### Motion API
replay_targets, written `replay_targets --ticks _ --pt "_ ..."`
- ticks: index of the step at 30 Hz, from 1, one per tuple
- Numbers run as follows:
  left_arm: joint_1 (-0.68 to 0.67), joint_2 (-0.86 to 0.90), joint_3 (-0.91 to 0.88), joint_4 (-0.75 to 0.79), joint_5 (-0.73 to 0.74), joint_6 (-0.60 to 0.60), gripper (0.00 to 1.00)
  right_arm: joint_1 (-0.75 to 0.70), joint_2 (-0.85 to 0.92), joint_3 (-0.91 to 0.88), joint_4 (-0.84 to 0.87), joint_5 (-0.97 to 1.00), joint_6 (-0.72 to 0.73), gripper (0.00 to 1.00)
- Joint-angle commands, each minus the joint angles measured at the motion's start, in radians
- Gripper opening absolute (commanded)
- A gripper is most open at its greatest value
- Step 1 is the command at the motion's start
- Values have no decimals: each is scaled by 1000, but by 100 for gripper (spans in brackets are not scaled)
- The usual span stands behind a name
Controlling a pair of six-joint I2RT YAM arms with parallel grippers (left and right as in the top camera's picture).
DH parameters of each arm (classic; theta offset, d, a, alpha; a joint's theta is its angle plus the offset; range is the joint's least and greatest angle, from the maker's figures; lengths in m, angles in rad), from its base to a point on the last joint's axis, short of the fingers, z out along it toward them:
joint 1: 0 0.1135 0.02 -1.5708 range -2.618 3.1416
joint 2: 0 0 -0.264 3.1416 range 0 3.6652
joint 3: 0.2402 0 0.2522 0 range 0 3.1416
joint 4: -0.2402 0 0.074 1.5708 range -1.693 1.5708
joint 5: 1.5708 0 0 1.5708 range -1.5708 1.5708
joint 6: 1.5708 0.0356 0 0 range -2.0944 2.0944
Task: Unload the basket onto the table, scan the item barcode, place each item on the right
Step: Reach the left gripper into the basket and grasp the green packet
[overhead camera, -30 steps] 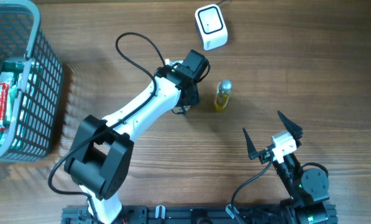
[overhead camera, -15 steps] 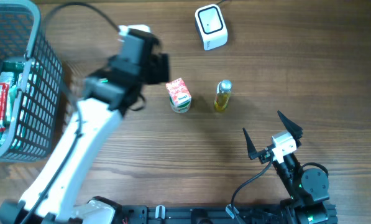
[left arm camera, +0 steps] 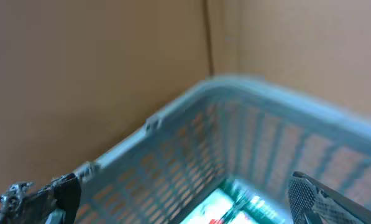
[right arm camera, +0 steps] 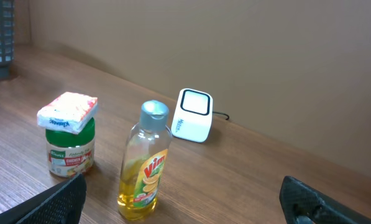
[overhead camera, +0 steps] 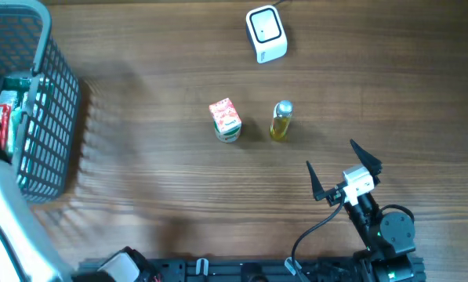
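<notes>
Left gripper (left arm camera: 173,199): gone from jar (overhead camera: 226,123) to basket (overhead camera: 61,117), upper left, probably fetching the next item.
Jaws: both pairs released, empty.

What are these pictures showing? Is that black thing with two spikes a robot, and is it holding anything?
It is a robot with two arms. Each arm ends in a gripper, a pincer with two fingers. One picture looks straight down from above the table. The other two come from small cameras on the arms' wrists, so you see dark fingers at the edges. The spiky black thing is the right gripper, open and empty. The left gripper is open and empty too, looking into a grey basket with packets inside. On the wooden table stand a small jar with a red-and-white packet on top, a yellow bottle, and a white scanner for reading barcodes.
</notes>
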Motion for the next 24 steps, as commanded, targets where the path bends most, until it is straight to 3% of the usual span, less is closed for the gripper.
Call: replay_targets --ticks 1,6,7,12,16,21,24 --pt "124 160 3 -5 72 118 100 -4 -4 -1 6 -5 4 100" --pt "216 335 3 3 226 162 100 -4 -4 -1 6 -5 4 100" --pt "228 390 3 -6 291 248 100 -5 -4 -1 6 -5 5 100" --pt "230 576 3 -73 349 551 100 -4 -4 -1 6 -5 4 100" --pt "230 620 3 -126 362 721 100 -4 -4 -1 5 -5 4 99" --pt "229 643 3 -202 397 833 100 -4 -4 -1 5 -5 4 100" --pt "229 645 3 -216 399 832 100 -4 -4 -1 6 -5 4 100"
